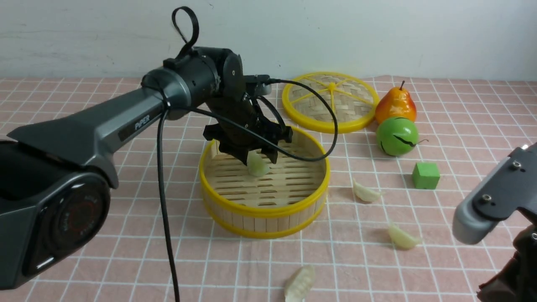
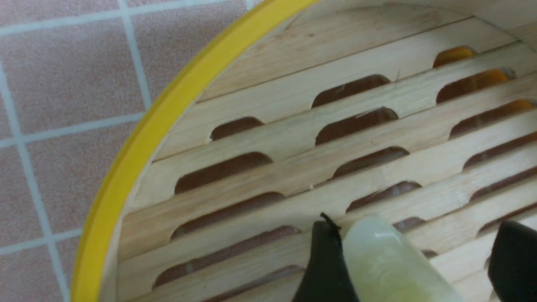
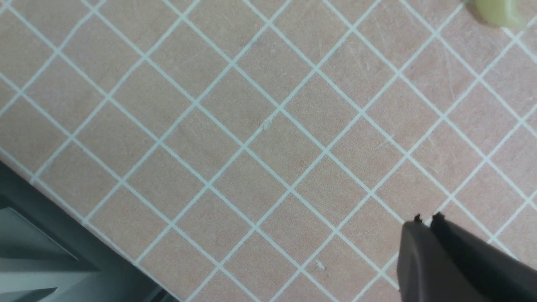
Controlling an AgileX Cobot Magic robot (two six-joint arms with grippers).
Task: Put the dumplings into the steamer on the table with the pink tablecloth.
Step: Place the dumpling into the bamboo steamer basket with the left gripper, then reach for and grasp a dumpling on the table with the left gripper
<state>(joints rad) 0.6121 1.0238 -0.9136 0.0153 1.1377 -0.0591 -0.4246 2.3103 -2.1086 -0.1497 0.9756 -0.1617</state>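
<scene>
The bamboo steamer stands mid-table on the pink tablecloth. My left gripper hangs inside it, just above the slatted floor. In the left wrist view the jaws of the left gripper stand apart; a pale greenish dumpling leans on one finger, with a gap to the other. The same dumpling shows in the front view. Three dumplings lie on the cloth: one right of the steamer, one nearer, one at the front. My right gripper is shut and empty above bare cloth.
The woven yellow-rimmed lid lies behind the steamer. A pear, a green round fruit and a green cube sit at the right. A dumpling's edge and the table's edge show in the right wrist view.
</scene>
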